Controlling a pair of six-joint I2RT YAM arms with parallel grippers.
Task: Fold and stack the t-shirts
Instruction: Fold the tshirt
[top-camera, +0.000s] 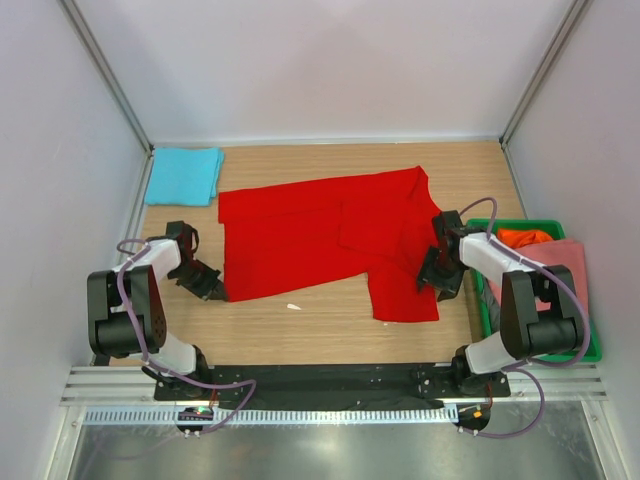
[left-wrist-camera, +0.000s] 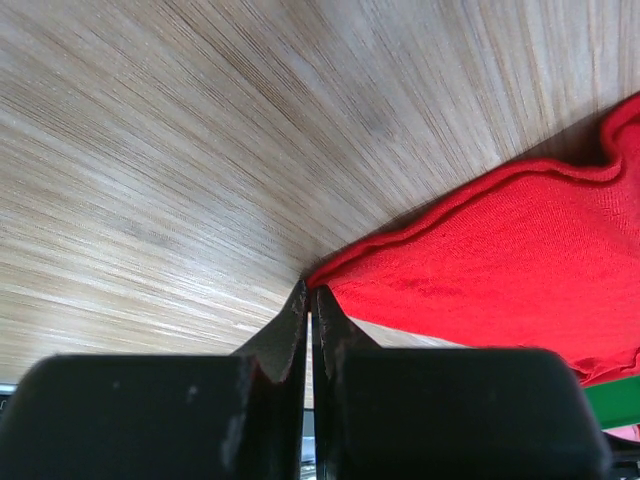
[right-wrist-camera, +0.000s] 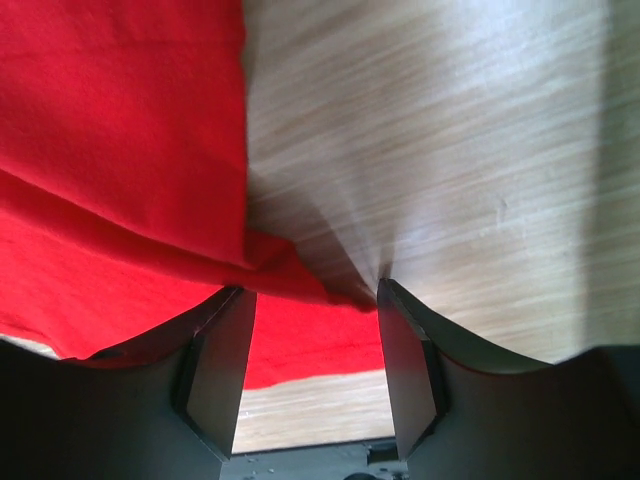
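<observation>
The jaws of the left gripper (left-wrist-camera: 310, 295) are pressed together at a corner of the red t-shirt (top-camera: 310, 235). Those of the right gripper (right-wrist-camera: 312, 290) stand apart around its edge. The shirt lies flat on the table (top-camera: 330, 325). Such a tiny pinch might slip off.

Setup here is basically a little booth. The table (top-camera: 330, 335) is a pale wood-grain top, kind of light oak, with the grain running left to right in the overhead view and showing up really clearly in both close-up views. Plain whitish panels box it in: a back wall (top-camera: 320, 60), a left wall (top-camera: 50, 150) and a right wall (top-camera: 595, 130). Aluminium posts (top-camera: 106, 70) run up the two back corners. Along the near edge there's a metal rail (top-camera: 105, 385), a white slotted strip (top-camera: 330, 416), then a shiny metal sheet (top-camera: 330, 455). Lighting is soft and even, shadows stay faint, no windows in shot.
</observation>
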